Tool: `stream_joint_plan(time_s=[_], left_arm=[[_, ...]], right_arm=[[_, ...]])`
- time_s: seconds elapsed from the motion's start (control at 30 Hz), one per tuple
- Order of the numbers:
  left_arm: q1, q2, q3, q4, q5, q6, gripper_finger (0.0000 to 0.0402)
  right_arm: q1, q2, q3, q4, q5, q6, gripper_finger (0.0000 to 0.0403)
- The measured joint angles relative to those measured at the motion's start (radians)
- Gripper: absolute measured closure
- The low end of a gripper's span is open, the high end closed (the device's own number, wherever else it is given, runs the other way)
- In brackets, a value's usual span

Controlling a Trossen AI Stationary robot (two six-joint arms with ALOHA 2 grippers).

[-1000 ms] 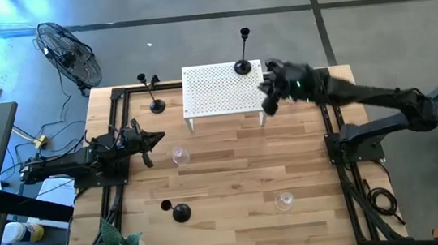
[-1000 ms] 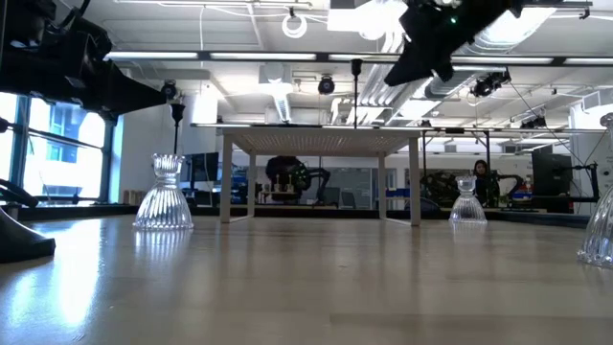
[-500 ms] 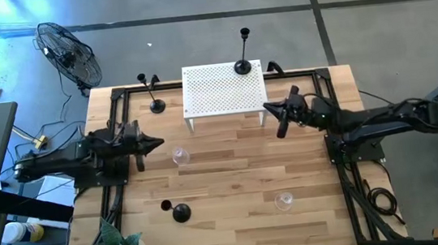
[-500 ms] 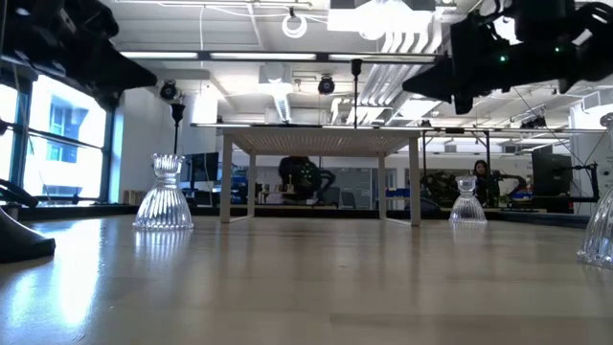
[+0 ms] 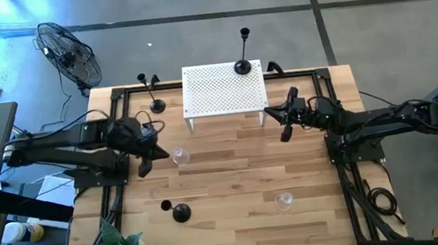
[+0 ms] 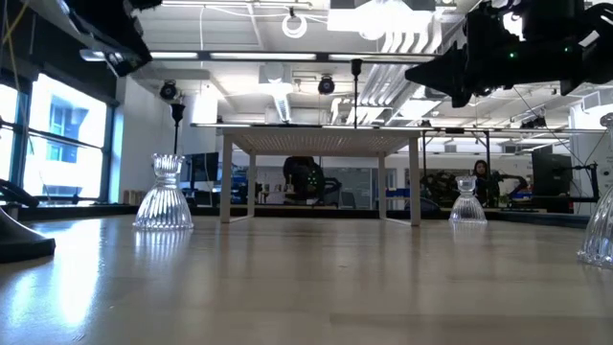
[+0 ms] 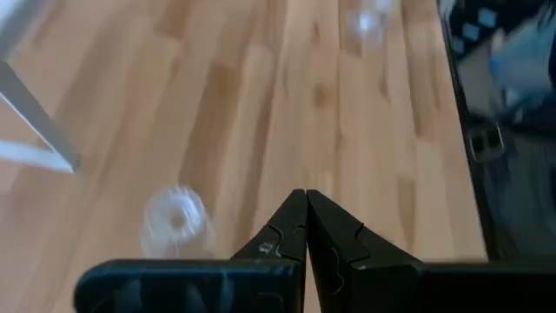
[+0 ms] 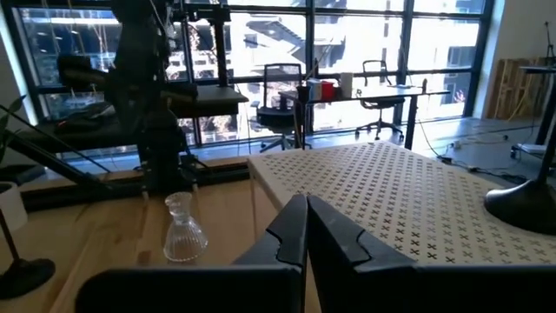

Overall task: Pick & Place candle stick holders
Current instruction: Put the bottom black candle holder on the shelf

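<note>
High view: right gripper (image 5: 287,129) pulled back from white perforated stand (image 5: 224,89), jaws together, empty; black candlestick (image 5: 243,64) left on stand, placement apparently done. Left gripper (image 5: 145,164) jaws together, drifted nearer clear glass holder (image 5: 179,156). Two black candlesticks (image 5: 156,105) (image 5: 180,213) remain on wooden bench (image 5: 234,186).

Low view: stand mid-bench, glass holders flanking, path open.

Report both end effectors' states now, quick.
Left end effector: closed, holding nothing, above the table near a clear glass holder.
Right end effector: closed, holding nothing, beside the white perforated stand.
</note>
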Motion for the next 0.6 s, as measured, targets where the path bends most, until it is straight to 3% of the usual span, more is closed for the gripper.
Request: stream_joint_plan(time_s=[0.23,0.6], left_arm=[[-0.142,0.194,0.336,-0.368,-0.028,-0.095,0.0381],[-0.400,0.484,0.677,-0.597,-0.111,-0.335,0.0278]], right_arm=[[0.000,0.000,0.000,-0.001,-0.002,-0.007,0.0402],[0.000,0.000,0.001,-0.002,-0.004,-0.034,0.0401]])
